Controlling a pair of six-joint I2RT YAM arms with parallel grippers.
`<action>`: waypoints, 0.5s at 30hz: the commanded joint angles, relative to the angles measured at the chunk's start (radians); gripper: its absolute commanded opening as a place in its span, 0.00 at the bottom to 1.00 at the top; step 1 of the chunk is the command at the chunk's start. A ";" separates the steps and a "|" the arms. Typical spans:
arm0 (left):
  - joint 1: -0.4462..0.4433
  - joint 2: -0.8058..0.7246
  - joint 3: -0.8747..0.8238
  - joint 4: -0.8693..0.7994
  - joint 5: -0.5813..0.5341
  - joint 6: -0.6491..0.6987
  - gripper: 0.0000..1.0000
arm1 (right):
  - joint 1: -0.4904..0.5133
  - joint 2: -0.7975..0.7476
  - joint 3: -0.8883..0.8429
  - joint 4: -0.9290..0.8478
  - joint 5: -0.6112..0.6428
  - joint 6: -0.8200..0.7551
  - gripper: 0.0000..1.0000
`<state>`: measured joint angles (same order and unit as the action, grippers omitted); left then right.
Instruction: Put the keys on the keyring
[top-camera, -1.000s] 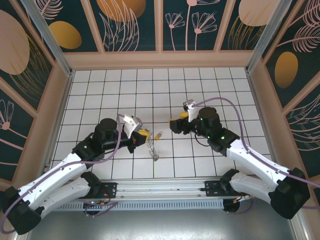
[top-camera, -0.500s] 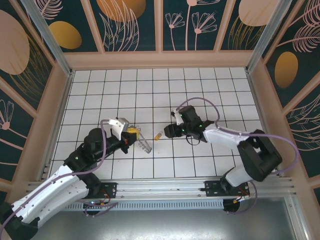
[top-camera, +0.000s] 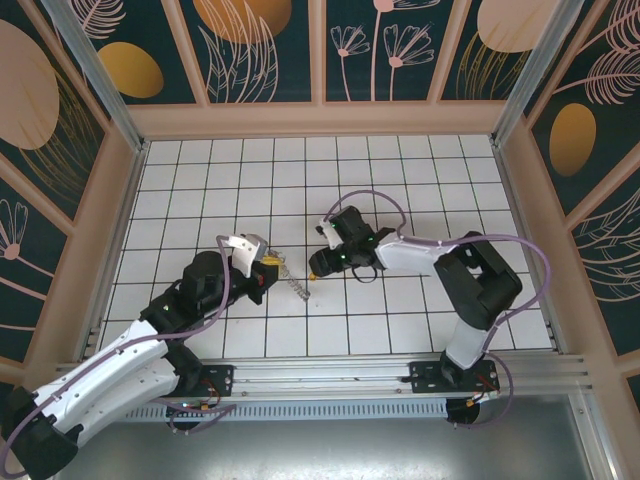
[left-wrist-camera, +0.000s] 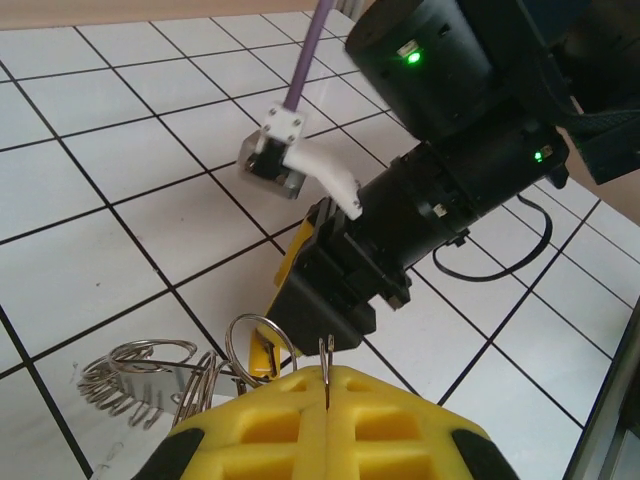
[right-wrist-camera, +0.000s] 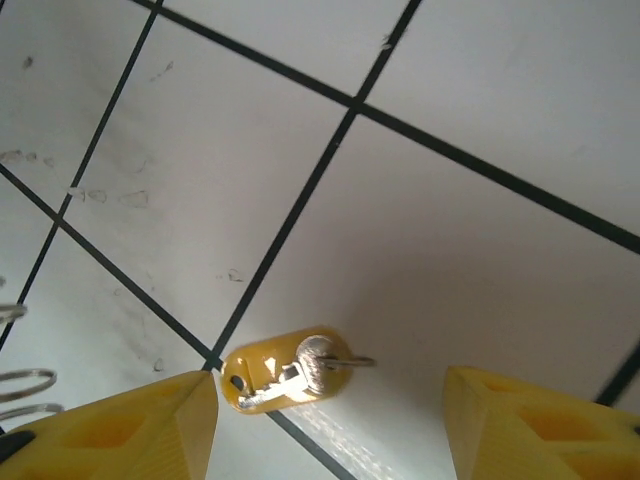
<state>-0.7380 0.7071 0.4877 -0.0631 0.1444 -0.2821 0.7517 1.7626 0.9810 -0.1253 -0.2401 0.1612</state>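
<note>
Left tool (left-wrist-camera: 326, 388) pinched closed, right tool (right-wrist-camera: 330, 405) fingers spread apart

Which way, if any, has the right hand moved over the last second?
Yes. In the top view the right hand has moved left across the floor grid and now sits open over the key.

Left arm (top-camera: 115, 362), right arm (top-camera: 415, 252): white shells, black joint housings. Purple cable (left-wrist-camera: 308, 50) along each. Green lights (left-wrist-camera: 410, 57) on black wrist. White bracket (left-wrist-camera: 320, 172), small screws. Left gripper (left-wrist-camera: 327, 375), right gripper (right-wrist-camera: 325, 390): yellow, grid-recessed fingers.
</note>
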 joint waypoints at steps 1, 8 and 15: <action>0.002 -0.025 -0.003 0.057 -0.020 0.020 0.00 | 0.016 0.056 0.066 -0.091 0.077 -0.031 0.60; 0.002 -0.075 -0.012 0.062 -0.032 0.017 0.00 | 0.054 0.117 0.143 -0.172 0.187 -0.043 0.54; 0.003 -0.061 -0.004 0.071 -0.032 0.026 0.00 | 0.067 0.105 0.129 -0.187 0.237 -0.034 0.39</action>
<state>-0.7380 0.6483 0.4824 -0.0525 0.1215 -0.2779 0.8131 1.8656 1.1049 -0.2562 -0.0475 0.1272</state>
